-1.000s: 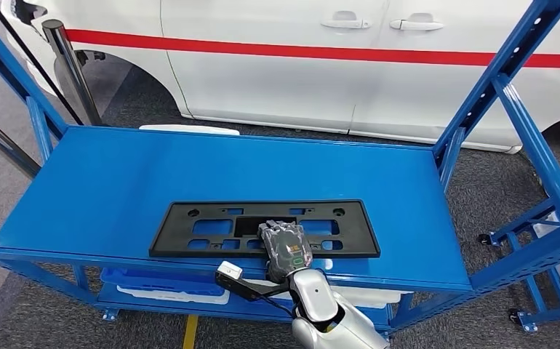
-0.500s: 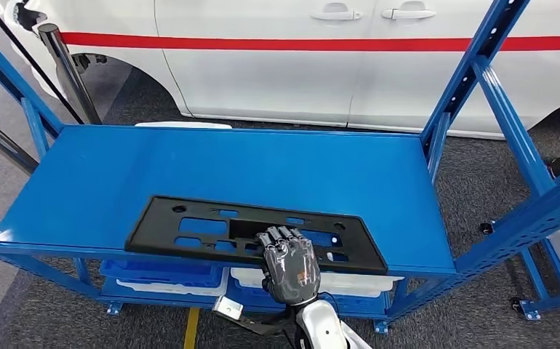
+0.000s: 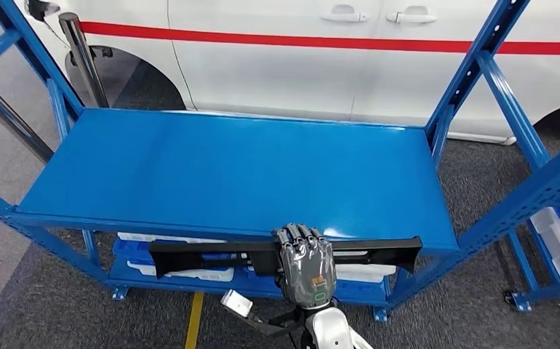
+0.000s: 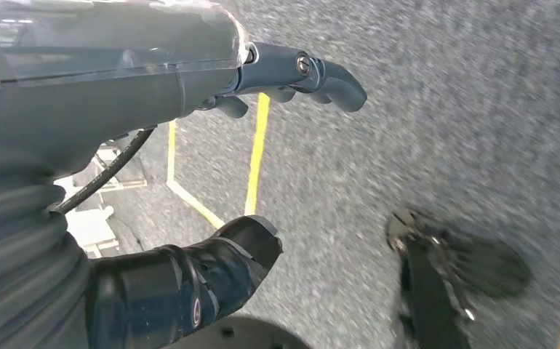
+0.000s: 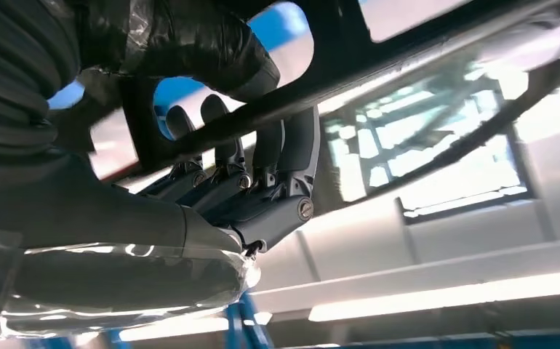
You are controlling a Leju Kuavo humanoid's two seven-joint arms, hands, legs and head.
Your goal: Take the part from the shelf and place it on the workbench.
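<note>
The part (image 3: 204,253) is a long black plastic frame with cut-outs. It hangs edge-on in the air just in front of the blue shelf (image 3: 248,167), level with the shelf's front edge. My right hand (image 3: 306,269) grips it near the middle, fingers over its upper edge. The right wrist view shows these fingers (image 5: 262,167) wrapped round a bar of the part (image 5: 408,51), thumb on the other side. My left hand (image 4: 190,73) hangs over grey floor, thumb and fingers apart, holding nothing.
A white car (image 3: 299,65) with a red stripe stands behind the shelf. Blue uprights (image 3: 481,65) rise at both ends. Bins (image 3: 175,273) sit on the lower shelf. A yellow line (image 3: 192,327) marks the floor below, and a dark caster-like object (image 4: 437,269) lies near my left hand.
The part has come off the shelf top toward me and tipped from flat to edge-on, still in my right hand. The head view has shifted a little.
</note>
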